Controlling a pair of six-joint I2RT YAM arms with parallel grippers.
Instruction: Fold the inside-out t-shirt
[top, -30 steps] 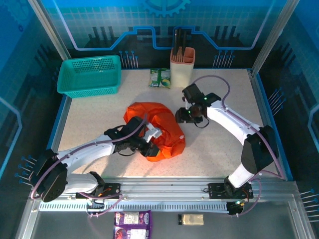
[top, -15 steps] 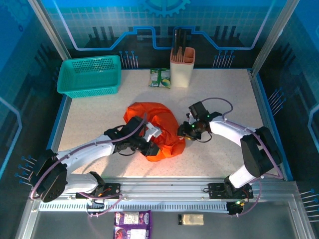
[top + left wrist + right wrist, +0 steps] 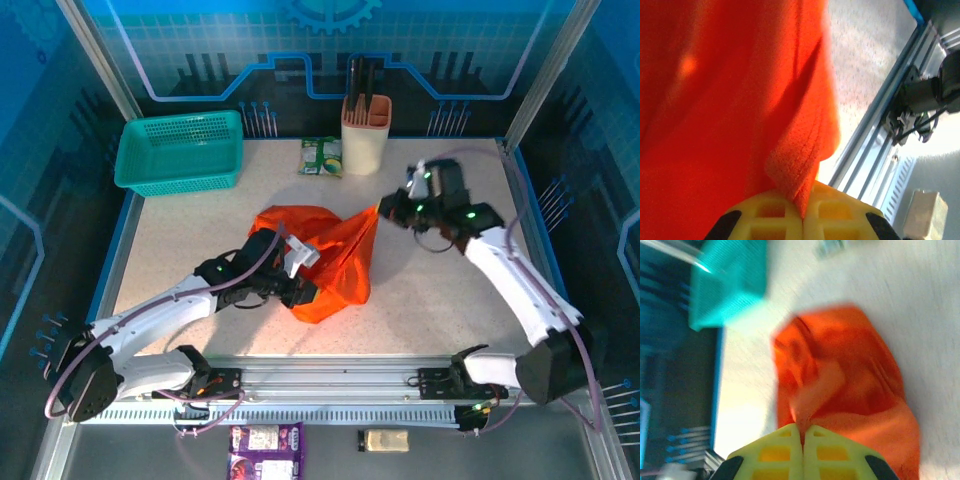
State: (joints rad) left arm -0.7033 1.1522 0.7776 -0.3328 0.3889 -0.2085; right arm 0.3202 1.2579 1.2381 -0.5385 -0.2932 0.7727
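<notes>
Inside-out t-shirt (image 3: 325,255), bunched mid-table (image 3: 440,300). The left gripper (image 3: 305,290) is clenched on a hem fold at the heap's near side, probably as an anchor. The right gripper (image 3: 385,210) is clenched on a corner raised toward the right edge. The cloth stretches taut between them, presumably to open the bundle for spreading.

a robot lab cell: metal frame (image 3: 100,62) and blue printed panels (image 3: 200,40) enclose the table (image 3: 440,300), rail (image 3: 340,381) along its near edge.
</notes>
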